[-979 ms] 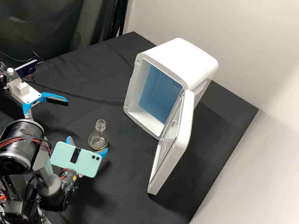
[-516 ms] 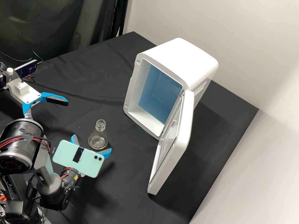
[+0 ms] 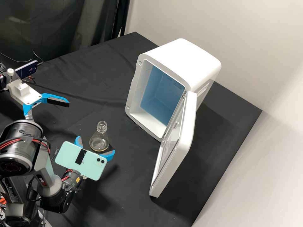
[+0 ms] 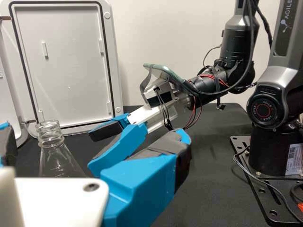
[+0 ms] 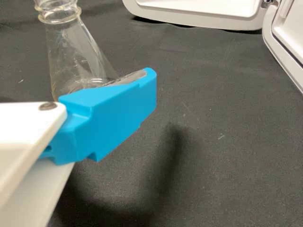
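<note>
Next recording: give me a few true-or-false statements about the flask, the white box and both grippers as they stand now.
1. The flask stands upright on the bench, in front of the white box. True.
2. The door is shut. False: it stands open.
3. The right gripper is closed, with one finger on either side of the flask. True.
4. The left gripper holds the flask. False: it is open and well apart from the flask.

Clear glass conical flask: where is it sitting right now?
In the high view the clear glass conical flask stands upright on the black bench, between the fingers of the closed right hand, just before the open white cooler box.
</note>
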You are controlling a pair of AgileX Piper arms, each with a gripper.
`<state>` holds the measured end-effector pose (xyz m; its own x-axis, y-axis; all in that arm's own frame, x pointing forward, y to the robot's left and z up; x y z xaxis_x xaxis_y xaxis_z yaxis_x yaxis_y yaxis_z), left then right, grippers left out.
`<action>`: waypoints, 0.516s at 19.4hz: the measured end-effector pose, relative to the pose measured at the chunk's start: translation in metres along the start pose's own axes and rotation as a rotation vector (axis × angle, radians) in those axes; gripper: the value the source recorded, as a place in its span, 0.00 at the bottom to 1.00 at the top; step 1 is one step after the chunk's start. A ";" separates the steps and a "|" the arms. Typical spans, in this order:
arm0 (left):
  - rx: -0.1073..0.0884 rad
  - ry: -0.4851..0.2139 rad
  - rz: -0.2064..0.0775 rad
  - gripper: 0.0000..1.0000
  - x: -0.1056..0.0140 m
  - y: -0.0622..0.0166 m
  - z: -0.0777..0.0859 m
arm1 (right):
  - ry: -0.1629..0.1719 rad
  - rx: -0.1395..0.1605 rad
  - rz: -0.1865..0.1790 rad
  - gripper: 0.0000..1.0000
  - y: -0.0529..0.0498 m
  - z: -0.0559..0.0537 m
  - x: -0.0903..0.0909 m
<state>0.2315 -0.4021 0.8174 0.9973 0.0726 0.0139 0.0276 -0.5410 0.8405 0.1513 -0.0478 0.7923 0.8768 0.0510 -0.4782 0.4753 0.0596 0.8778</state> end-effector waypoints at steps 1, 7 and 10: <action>0.000 0.001 0.000 1.00 0.000 0.0000 0.000 | 0.000 0.000 0.000 0.00 0.000 0.000 0.000; 0.005 -0.004 -0.001 1.00 0.000 -0.0002 0.001 | 0.002 0.000 0.000 0.00 0.000 -0.001 0.001; 0.005 -0.004 -0.001 1.00 0.000 -0.0002 0.001 | 0.002 0.001 0.003 0.00 0.000 -0.001 0.002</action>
<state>0.2316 -0.4029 0.8167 0.9975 0.0698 0.0112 0.0287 -0.5451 0.8379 0.1527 -0.0468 0.7916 0.8779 0.0527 -0.4759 0.4730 0.0580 0.8791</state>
